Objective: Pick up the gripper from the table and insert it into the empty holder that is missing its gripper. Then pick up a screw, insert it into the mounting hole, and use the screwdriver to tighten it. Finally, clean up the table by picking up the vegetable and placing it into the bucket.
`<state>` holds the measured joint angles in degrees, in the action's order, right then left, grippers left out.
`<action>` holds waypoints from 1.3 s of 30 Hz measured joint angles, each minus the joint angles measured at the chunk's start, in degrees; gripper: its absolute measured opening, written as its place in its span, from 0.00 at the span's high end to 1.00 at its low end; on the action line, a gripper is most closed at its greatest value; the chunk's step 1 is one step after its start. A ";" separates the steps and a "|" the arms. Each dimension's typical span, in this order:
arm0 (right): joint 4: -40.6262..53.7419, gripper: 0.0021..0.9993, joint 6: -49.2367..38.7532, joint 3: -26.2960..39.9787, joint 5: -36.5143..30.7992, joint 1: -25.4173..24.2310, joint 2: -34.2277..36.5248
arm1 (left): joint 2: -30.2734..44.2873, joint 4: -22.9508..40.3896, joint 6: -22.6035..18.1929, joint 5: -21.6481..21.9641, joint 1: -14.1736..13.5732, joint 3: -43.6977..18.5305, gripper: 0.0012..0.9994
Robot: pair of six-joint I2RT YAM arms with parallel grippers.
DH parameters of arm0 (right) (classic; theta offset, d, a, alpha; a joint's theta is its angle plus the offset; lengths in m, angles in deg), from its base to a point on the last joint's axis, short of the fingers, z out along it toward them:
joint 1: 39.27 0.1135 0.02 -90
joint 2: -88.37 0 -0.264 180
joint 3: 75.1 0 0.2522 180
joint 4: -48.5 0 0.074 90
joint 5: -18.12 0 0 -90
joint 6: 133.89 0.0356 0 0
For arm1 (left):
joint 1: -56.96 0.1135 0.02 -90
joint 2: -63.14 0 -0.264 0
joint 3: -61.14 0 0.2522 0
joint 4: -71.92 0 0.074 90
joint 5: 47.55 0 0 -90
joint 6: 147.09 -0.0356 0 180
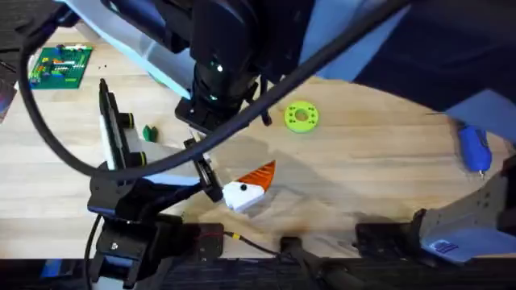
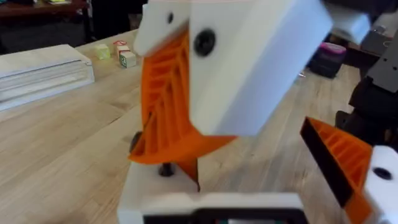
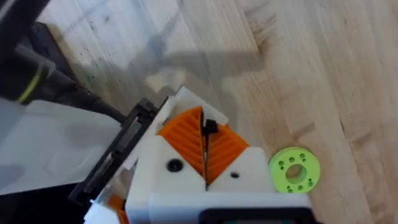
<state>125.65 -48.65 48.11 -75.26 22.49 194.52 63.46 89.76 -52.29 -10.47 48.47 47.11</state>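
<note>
In the left wrist view my white and orange right gripper leans close to the camera, shut on a black screw. It reaches in over the left gripper (image 2: 267,149), whose other orange-padded finger (image 2: 339,158) is a clear gap away. From overhead that white and orange cluster (image 1: 246,189) lies mid-table. My right gripper (image 3: 205,134) is shut, and a small black screw (image 3: 210,127) pokes out between its pads. The blue screwdriver (image 1: 474,147) lies at the far right. The dark green vegetable (image 1: 148,133) rests at the left.
The right arm (image 1: 216,76) looms dark under the camera, trailing a black cable. A bright green disc (image 1: 301,116) lies beyond the grippers, also the disc (image 3: 294,169). A green circuit board (image 1: 60,64) sits far left, and a black part of the left arm lies near the vegetable.
</note>
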 joint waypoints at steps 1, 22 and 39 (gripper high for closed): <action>-0.06 0.99 0.00 0.01 0.17 0.00 0.10 | -0.01 0.00 0.00 0.00 0.00 0.00 0.01; 0.14 0.13 0.37 0.61 -1.57 -1.64 0.83 | 0.00 0.00 0.16 0.11 0.00 0.00 0.01; 12.09 0.11 0.73 9.94 -11.55 -20.56 -6.24 | 0.00 0.00 -0.02 0.02 0.00 0.00 0.01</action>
<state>137.74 -47.92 58.05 -86.81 1.93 188.28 63.46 89.75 -52.32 -10.45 48.47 47.11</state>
